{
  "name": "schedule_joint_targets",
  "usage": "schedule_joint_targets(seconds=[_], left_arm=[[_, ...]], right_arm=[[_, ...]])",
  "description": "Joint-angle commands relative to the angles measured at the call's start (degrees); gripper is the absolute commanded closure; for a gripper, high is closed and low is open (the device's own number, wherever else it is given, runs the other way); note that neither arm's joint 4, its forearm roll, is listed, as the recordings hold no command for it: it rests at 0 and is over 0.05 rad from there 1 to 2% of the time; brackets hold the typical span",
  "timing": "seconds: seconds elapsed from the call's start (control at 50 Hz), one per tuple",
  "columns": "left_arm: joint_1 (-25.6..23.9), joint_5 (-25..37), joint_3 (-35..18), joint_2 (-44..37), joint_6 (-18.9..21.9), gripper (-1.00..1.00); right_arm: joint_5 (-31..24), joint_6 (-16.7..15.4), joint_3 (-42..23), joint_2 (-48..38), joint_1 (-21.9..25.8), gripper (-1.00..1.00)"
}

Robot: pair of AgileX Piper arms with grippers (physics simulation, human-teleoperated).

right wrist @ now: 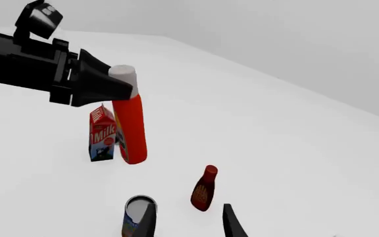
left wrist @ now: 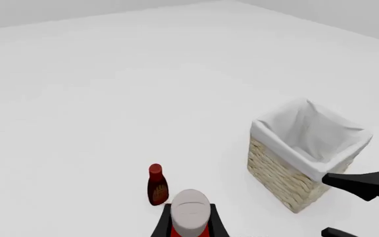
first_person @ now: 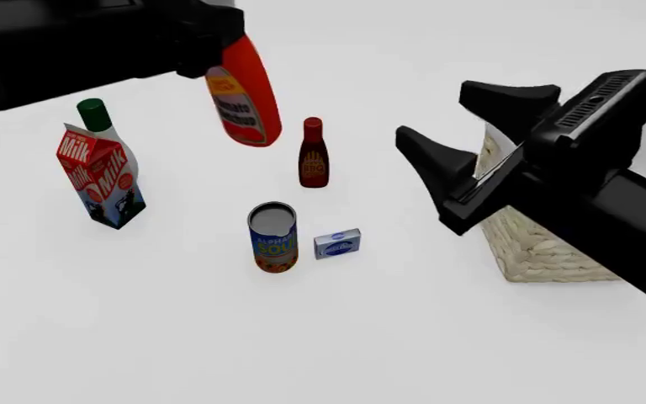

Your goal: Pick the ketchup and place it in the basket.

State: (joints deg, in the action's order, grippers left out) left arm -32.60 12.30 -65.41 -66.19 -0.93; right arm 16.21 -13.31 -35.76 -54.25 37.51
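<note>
Ketchup (first_person: 245,93) hangs from left gripper (first_person: 213,52), clamped at cap end, clear of table. Smooth plastic, light, could swing or slip. Right gripper (first_person: 452,147) spread, empty, beside basket (first_person: 542,252).

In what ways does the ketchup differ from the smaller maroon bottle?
The ketchup is bright red-orange with a white-grey cap; the maroon bottle is darker, with a red cap. The ketchup hangs tilted in the left gripper, off the table; the maroon bottle stands upright on it. The ketchup looks larger. Both are labelled bottles.
</note>
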Motion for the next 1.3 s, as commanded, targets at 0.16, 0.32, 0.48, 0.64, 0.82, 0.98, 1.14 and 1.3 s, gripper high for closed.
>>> schedule_joint_targets(seconds=[0.16,0.32,0.48,0.64,0.82,0.98,1.14,1.3], left_arm=[[-3.3,-0.1,0.1,0.0,0.6,1.00],[-3.5,-0.6,0.5,-0.2,0.6,1.00],[-3.6,-0.8,0.7,-0.2,0.3,1.00],[-4.1,-1.3,1.6,0.5,-0.3,1.00],[-4.7,-0.7,1.6,1.0,-0.3,1.00],[-5.2,0.0,1.5,1.7,-0.3,1.00],[-5.3,0.7,1.3,2.3,-0.3,1.00],[-5.4,0.9,1.5,2.7,-0.6,1.00]], right_arm=[[-0.9,-0.2,-4.9,-4.7,5.1,-1.00],[-1.7,0.8,-7.8,-7.1,6.8,-1.00],[-2.2,0.8,-10.4,-9.2,9.0,-1.00],[-1.3,1.3,-10.8,-10.7,10.0,-1.00],[-1.0,1.4,-11.8,-12.3,10.8,-1.00],[-0.3,0.5,-12.3,-13.8,11.2,-1.00],[-0.3,0.0,-13.0,-15.0,12.1,-1.00],[-0.5,-0.9,-14.2,-16.3,12.8,-1.00]])
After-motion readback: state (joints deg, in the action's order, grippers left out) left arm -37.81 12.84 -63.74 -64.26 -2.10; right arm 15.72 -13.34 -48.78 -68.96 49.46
